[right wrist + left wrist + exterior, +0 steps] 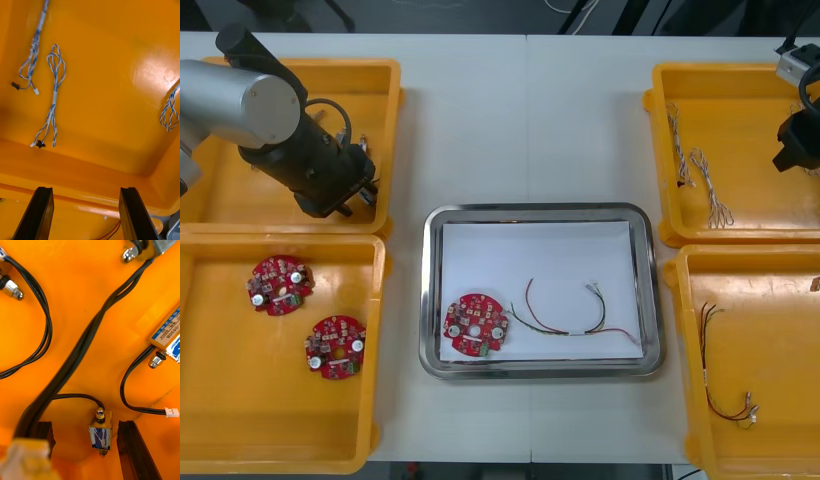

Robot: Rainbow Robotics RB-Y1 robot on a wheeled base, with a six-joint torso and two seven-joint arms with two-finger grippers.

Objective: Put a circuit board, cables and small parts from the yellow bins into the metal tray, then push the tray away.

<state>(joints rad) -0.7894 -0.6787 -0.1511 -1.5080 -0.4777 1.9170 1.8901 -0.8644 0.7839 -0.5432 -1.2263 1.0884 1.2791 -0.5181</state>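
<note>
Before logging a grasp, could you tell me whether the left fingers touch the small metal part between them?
Apart. Left wrist view: bin floor shows between the small metal part and both open fingers of the left gripper.

The right hand (85, 190) holds its black fingers (39, 212) apart, nothing between them. Beyond them, three twisted blue and white cables (52, 97) lie on a bin's (112, 93) floor, one well apart from the others.

Bright, even light from overhead washes the worktop (530, 130), and shadows there are soft and short. The shiny rim of the tray (654, 300) glints at frame centre. In the right wrist view, a pale glare patch sits on the floor of the bin (112, 93) beside a cable (168, 108).
</note>
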